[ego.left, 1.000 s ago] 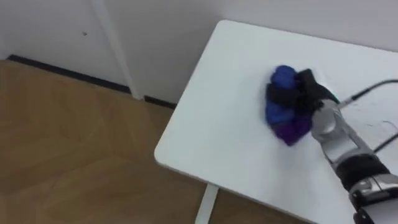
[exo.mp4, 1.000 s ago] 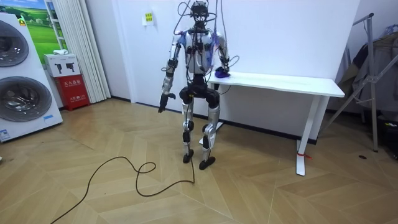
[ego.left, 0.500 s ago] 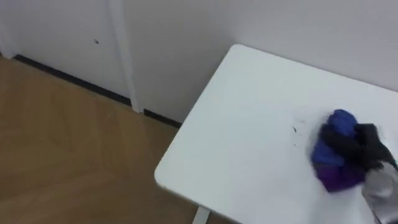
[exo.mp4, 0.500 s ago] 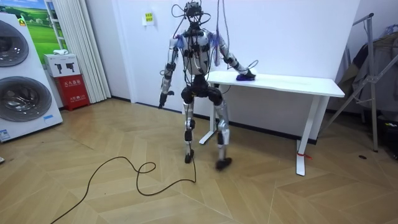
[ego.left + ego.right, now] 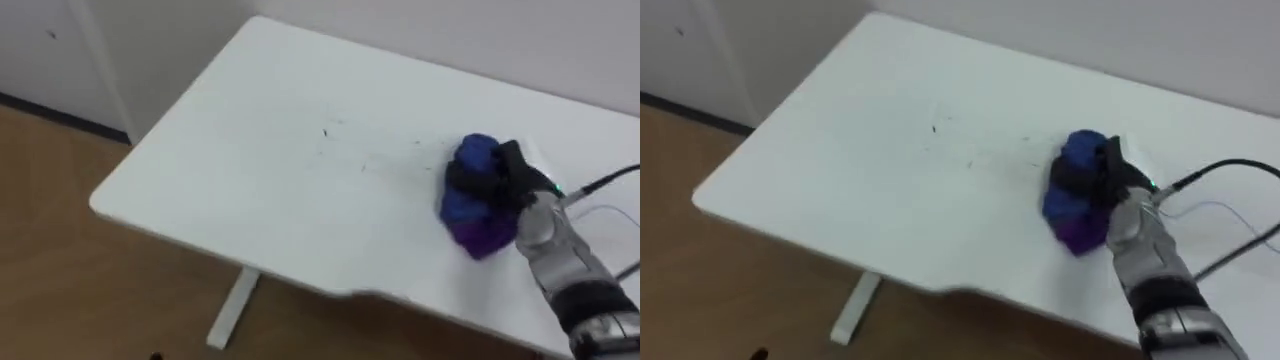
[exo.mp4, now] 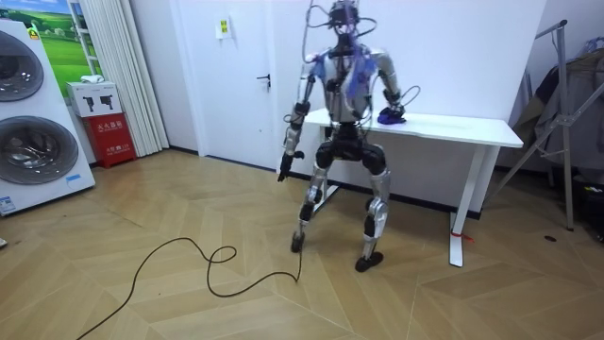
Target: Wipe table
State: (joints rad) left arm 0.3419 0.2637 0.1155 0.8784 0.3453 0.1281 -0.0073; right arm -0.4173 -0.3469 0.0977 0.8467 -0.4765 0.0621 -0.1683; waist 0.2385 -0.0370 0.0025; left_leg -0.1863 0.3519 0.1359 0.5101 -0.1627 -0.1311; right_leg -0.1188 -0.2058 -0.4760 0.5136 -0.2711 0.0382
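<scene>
1. The robot stands at the end of the white table point(image 5: 250, 190) that lies on the room view's left. Its legs are spread and its right arm reaches over the top.
2. The right hand point(image 5: 508, 178) is clamped on a bunched blue-and-purple cloth point(image 5: 470, 205), with its dark fingers curled over the bundle. The cloth rests on the tabletop at about 3 o'clock in the left eye view, nearer the wall side than the front edge.
3. The left hand point(image 6: 281, 170) hangs at the robot's side, well apart from the table. Its fingers are wide apart.
4. A few small dark specks point(image 5: 326, 131) lie on the top at about 10 o'clock from the cloth, apart from it.
5. The wiping looks under way but not finished, since the specks suggest that patch needs a pass. Nothing shows whether the broad surface toward the 8 o'clock corner, or the long stretch on the room view's right, has been wiped.
</scene>
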